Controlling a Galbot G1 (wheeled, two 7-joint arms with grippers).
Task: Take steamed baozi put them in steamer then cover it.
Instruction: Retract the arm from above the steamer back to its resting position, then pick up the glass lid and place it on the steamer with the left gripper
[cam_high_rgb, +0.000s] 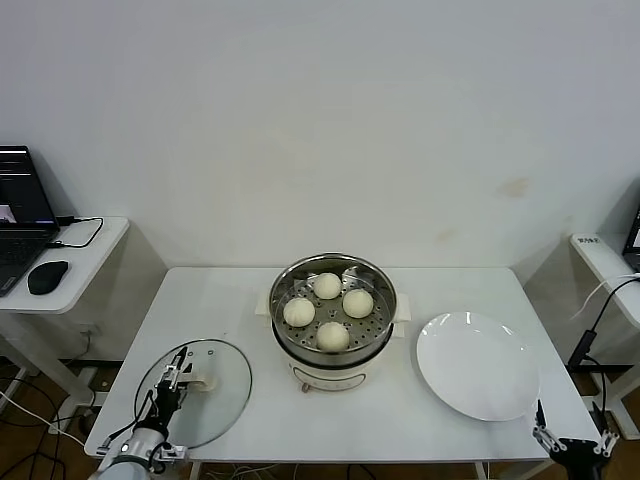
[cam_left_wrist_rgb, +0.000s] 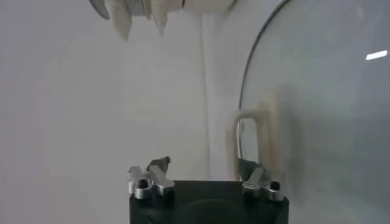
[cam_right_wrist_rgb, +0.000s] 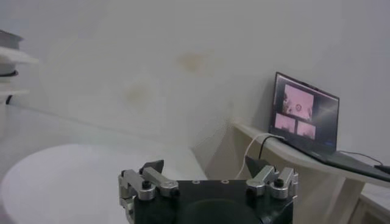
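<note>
The steamer (cam_high_rgb: 380, 290) stands mid-table, a shiny steel pot on a cream base, uncovered. Several cream-white baozi (cam_high_rgb: 333, 336) sit on its perforated tray. The cover (cam_high_rgb: 228, 398), clear glass with a metal rim, lies flat on the table's front left. My left gripper (cam_high_rgb: 172, 384) is over it at the cream handle (cam_high_rgb: 203, 380). In the left wrist view the left gripper (cam_left_wrist_rgb: 206, 165) has its jaws apart, with the handle (cam_left_wrist_rgb: 265, 125) against one finger (cam_left_wrist_rgb: 255, 176) and the cover's glass (cam_left_wrist_rgb: 323, 103) beyond. My right gripper (cam_high_rgb: 570, 428) is parked, open and empty, at the front right corner.
A flat white plate (cam_high_rgb: 478, 365) lies right of the steamer, near the right gripper (cam_right_wrist_rgb: 204, 165). A side table at the left carries a laptop (cam_high_rgb: 20, 215) and a mouse (cam_high_rgb: 47, 277). Another side table at the right holds a laptop (cam_right_wrist_rgb: 304, 115) and cables.
</note>
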